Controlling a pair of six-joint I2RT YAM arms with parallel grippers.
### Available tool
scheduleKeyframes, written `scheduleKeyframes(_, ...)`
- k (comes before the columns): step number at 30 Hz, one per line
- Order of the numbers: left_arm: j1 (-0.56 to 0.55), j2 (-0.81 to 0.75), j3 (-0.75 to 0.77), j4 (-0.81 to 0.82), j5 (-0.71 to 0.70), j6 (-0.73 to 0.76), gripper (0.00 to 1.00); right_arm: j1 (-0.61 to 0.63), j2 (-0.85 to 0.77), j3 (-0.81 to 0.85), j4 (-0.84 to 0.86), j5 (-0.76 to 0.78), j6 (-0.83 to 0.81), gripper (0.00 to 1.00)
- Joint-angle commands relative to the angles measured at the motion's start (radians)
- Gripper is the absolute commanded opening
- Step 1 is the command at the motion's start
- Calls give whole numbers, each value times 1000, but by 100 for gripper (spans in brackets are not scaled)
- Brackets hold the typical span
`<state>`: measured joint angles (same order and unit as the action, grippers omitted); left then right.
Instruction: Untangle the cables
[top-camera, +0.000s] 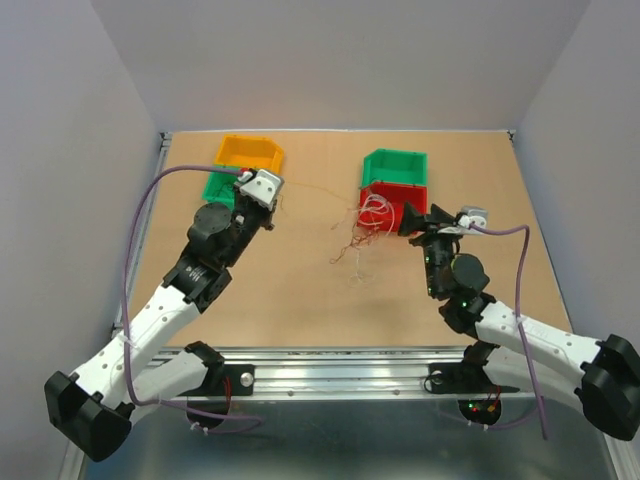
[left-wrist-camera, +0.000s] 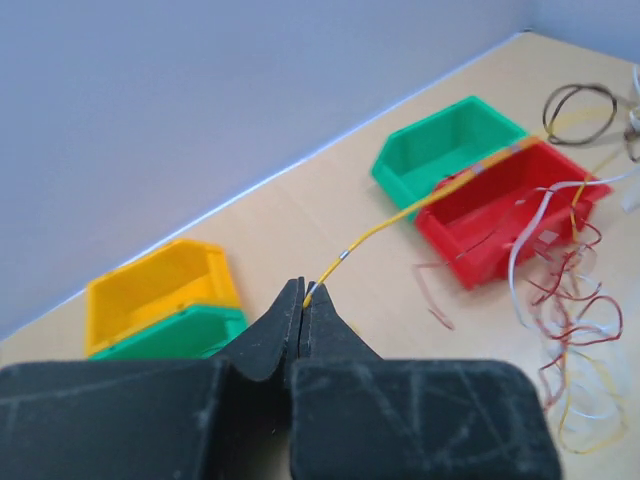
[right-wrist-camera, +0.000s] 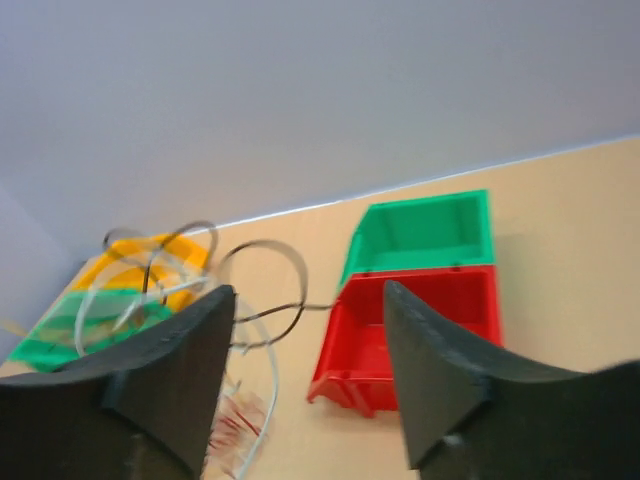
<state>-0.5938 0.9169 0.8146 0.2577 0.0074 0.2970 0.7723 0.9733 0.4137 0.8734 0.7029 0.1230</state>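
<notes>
A tan table (top-camera: 300, 300) is seen enclosed by pale walls, with the left arm (top-camera: 160, 310) and the right arm (top-camera: 520, 335) reaching over it from the near edge. A red bin (top-camera: 385, 195) is placed toward the far right of the table and is taken here as the landmark. A green bin (top-camera: 395, 163) is set directly behind the red bin, touching it. Well to the left of the red bin, a yellow bin (top-camera: 250, 150) is found, with a second green bin (top-camera: 218, 188) pressed against its near side. The cables (top-camera: 368, 222), a loose wad of thin reddish-brown and pale strands, are gathered just left of the red bin's near corner, with several strands crossing its rim and others trailing toward the near edge of the table. The right gripper (right-wrist-camera: 308, 295) is held just to the right of the red bin's near side, beside the wad; its fingers are spread well apart and nothing is pinched between them, though dark and pale wire loops are seen in front of one finger. The left gripper (left-wrist-camera: 303, 297) is held far to the left of the red bin, near the yellow and green pair, and its fingers are pressed fully together on the end of a yellow strand (left-wrist-camera: 385, 229). This strand is stretched in a nearly straight line from the closed fingertips across the table to the red bin, where it is joined to the wad.
</notes>
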Motion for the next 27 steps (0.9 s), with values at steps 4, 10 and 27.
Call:
scheduleKeyframes(4, 6, -159, 112, -8, -317, 99, 0, -7, -175, -64, -85, 384, -14, 79)
scheduleKeyframes(10, 6, -228, 187, -40, -469, 178, 0, -7, -386, -128, -129, 458, -20, 84)
scheduleKeyframes(27, 6, 39, 659, -412, 176, 99, 0, -7, 165, 124, -79, -1037, -146, 99)
